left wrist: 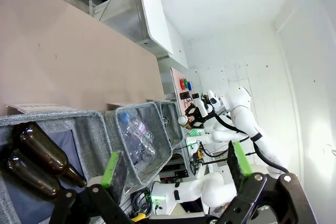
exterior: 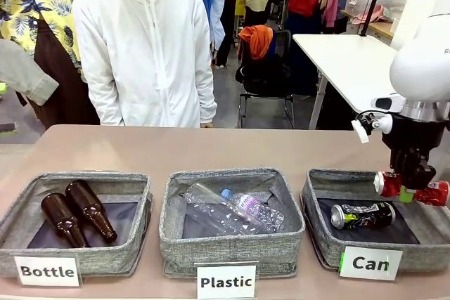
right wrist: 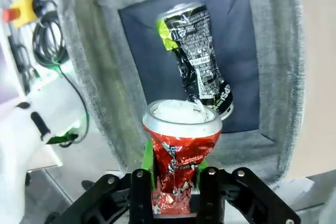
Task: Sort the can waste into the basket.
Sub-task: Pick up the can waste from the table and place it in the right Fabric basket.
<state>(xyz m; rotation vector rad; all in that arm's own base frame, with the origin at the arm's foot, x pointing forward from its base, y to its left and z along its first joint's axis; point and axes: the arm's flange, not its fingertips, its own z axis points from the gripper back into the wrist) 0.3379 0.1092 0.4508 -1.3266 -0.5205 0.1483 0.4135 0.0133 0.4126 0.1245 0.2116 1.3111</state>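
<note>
Front view: right hand [exterior: 409, 191] above basket [exterior: 320, 233], pinching red can [exterior: 422, 191] sideways.

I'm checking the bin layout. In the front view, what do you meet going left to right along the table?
Bottle bin with brown bottles → Plastic bin with clear bottles → Can bin with black can → red can in the right gripper.

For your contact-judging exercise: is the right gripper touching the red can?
Touching. The right wrist view shows the right gripper with its green pads pressed on both sides of the crushed red can, held above the basket.
</note>
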